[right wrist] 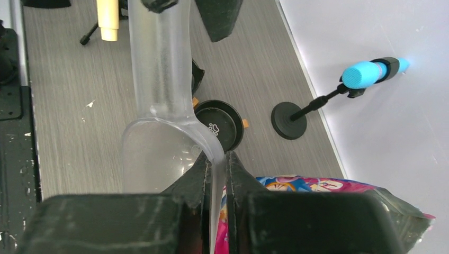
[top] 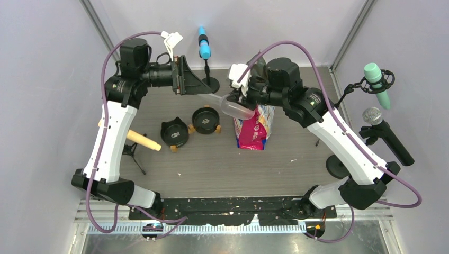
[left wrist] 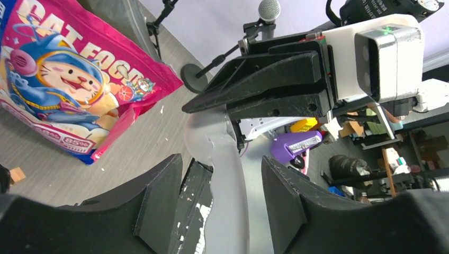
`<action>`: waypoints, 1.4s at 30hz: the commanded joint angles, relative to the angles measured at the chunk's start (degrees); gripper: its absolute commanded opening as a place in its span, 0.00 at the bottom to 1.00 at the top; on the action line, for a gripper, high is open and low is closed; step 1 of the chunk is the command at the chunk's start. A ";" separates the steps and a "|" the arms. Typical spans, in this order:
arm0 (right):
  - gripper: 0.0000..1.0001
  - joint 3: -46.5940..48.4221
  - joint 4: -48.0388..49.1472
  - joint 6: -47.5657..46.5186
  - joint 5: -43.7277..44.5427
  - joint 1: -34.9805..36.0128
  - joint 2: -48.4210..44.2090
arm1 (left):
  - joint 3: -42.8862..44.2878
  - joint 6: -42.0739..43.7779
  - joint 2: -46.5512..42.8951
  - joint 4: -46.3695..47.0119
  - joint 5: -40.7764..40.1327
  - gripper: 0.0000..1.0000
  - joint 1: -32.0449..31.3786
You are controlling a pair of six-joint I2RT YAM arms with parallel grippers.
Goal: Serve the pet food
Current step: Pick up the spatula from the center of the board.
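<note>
now right tool [right wrist: 217, 159] pinches clear scoop [right wrist: 159, 79] rim; left tool [left wrist: 221, 164] gapes around handle.

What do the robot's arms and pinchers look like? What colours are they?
The left arm and right arm have white shells with black joints, and a purple cable loops along each. The left gripper and right gripper are black, each with two chunky wedge-shaped fingers.

From where I stand: two robot arms [top: 114, 132] [top: 339, 132], two black bowls [top: 174, 132] [top: 206, 120], one pink bag of cat food [top: 257, 129], one clear plastic scoop [top: 235, 107], and four microphones [top: 204, 46] [top: 377, 79] [top: 372, 115] [top: 143, 140] on stands (blue, green, silver, tan).
</note>
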 commanded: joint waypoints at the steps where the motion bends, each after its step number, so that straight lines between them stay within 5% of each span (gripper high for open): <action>1: 0.05 0.42 3.04 -0.82 1.70 0.04 -2.03 | -1.56 -2.27 -2.03 2.02 2.87 0.59 -0.18; 7: 0.05 -0.42 4.94 0.56 5.16 0.03 -2.57 | -3.09 -3.33 -3.59 2.70 -0.67 0.60 -0.18; 12: 0.05 -0.25 5.67 2.35 4.44 -0.01 -2.06 | -9.96 -11.75 -6.07 16.00 -0.34 0.42 -0.41; 18: 0.05 1.27 6.77 6.12 2.18 0.39 -0.84 | -14.79 -16.21 -7.60 22.90 -2.98 0.38 -0.47; 27: 0.05 0.36 6.47 5.30 3.29 0.57 -1.33 | -14.50 -16.01 -7.66 22.85 -4.07 0.44 -0.45; 29: 0.05 0.43 6.50 5.20 3.84 0.57 -1.34 | -14.65 -15.76 -7.66 22.43 -3.96 0.35 -0.50; 33: 0.05 0.64 6.57 5.16 4.03 0.57 -1.35 | -15.17 -14.66 -8.26 21.79 -4.07 0.00 -0.62; 36: 0.06 1.13 6.90 7.03 5.85 0.54 -1.03 | -15.29 -14.18 -8.68 21.86 -4.85 0.00 -0.78; 38: 0.21 1.79 7.05 8.53 8.26 0.56 -0.57 | -15.22 -13.99 -8.68 21.67 -6.11 0.00 -0.75; 41: 0.63 2.49 6.79 10.23 11.45 0.26 -0.35 | -14.21 -13.34 -8.44 20.33 -9.38 0.00 -0.71; 42: 0.67 2.72 6.74 11.08 11.98 0.11 -0.44 | -13.78 -13.10 -8.33 20.20 -10.95 0.00 -0.71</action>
